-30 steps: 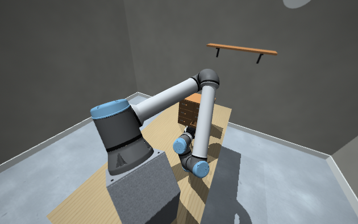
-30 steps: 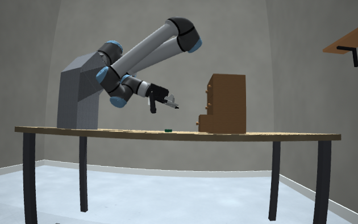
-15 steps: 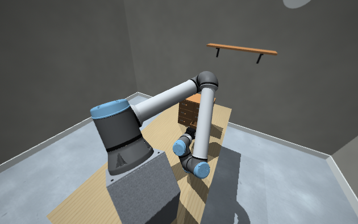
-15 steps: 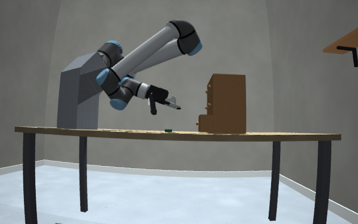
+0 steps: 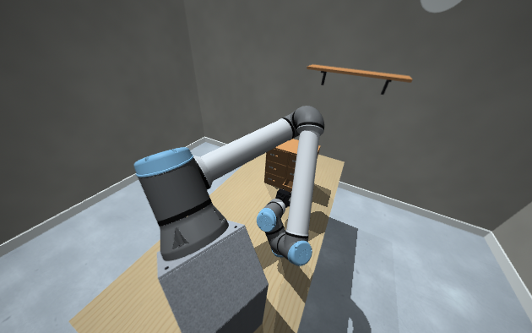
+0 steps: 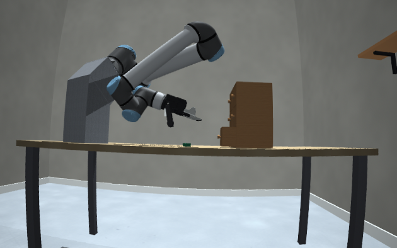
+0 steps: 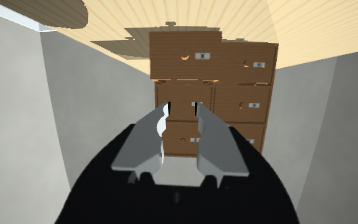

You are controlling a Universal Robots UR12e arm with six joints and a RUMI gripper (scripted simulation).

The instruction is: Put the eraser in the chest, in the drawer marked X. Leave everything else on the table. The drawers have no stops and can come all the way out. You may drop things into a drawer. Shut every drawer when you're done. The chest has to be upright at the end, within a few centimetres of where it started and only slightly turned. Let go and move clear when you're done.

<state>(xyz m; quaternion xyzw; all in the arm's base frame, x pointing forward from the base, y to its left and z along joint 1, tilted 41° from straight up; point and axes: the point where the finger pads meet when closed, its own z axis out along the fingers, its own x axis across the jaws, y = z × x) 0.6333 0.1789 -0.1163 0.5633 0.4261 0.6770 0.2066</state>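
Observation:
The brown chest (image 5: 277, 162) (image 6: 254, 114) (image 7: 240, 102) stands upright on the table (image 6: 324, 152). The wrist view shows it upside down. One bottom-row drawer (image 6: 228, 136) (image 7: 170, 56) is pulled partly out; its small label (image 7: 202, 56) looks like an X, but I cannot read it surely. The other drawers in view look shut. My gripper (image 6: 200, 118) (image 7: 182, 102) is partly open with nothing between the fingers, above the table in front of the chest. A small green block (image 6: 186, 145) lies on the table below it; I cannot tell whether it is the eraser.
The arm's grey pedestal (image 5: 219, 283) (image 6: 75, 110) stands at the other end of the table from the chest. A wooden shelf (image 5: 359, 73) (image 6: 391, 41) is on the wall beyond the chest. The arm hides part of the chest and table in the top view.

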